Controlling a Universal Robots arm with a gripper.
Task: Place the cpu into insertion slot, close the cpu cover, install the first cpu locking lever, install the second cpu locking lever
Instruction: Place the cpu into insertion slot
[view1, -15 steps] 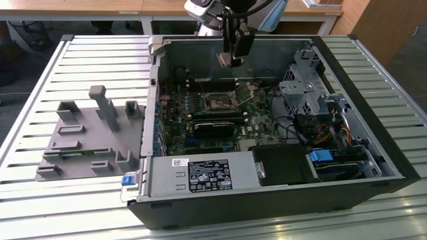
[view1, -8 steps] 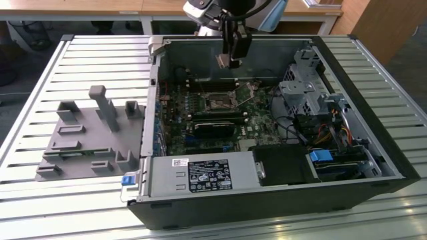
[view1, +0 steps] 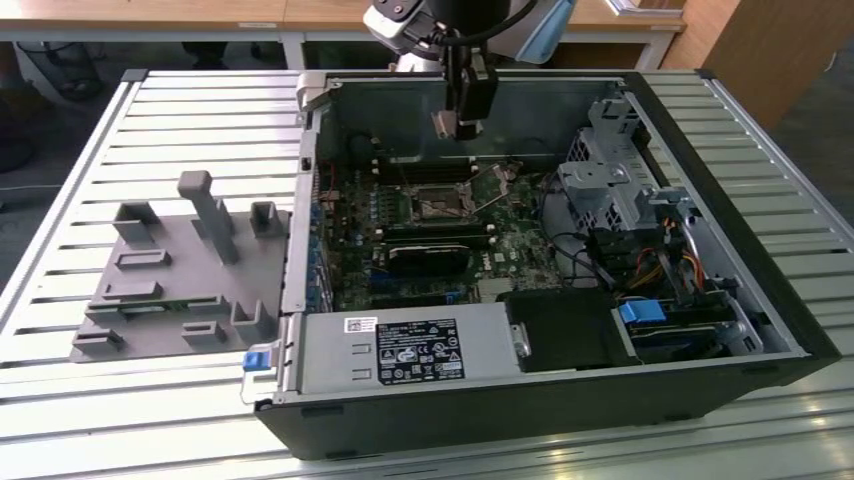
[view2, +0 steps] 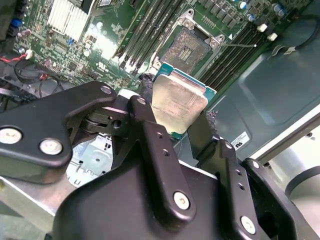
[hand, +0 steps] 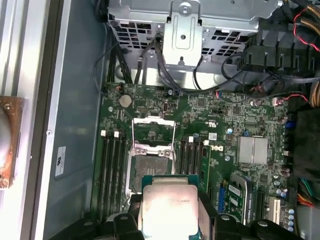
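Note:
My gripper (view1: 461, 124) hangs over the open computer case, above the back part of the green board. It is shut on the cpu (view2: 177, 102), a flat square chip with a pale silvery face, held by its edges between the black fingers (view2: 145, 107). The insertion slot (hand: 148, 169) lies open below and just ahead of the chip, with its dark centre bare. Its cpu cover (hand: 152, 131), a thin metal frame with a window, is folded back beside it. In the exterior view the insertion slot (view1: 437, 203) sits well below the gripper.
Long black memory slots (hand: 114, 165) flank the socket on both sides. A black card (view1: 427, 258), the power supply (view1: 407, 350) and a drive cage with cables (view1: 621, 190) crowd the case. A grey fixture (view1: 180, 275) stands on the slatted table at the exterior view's left.

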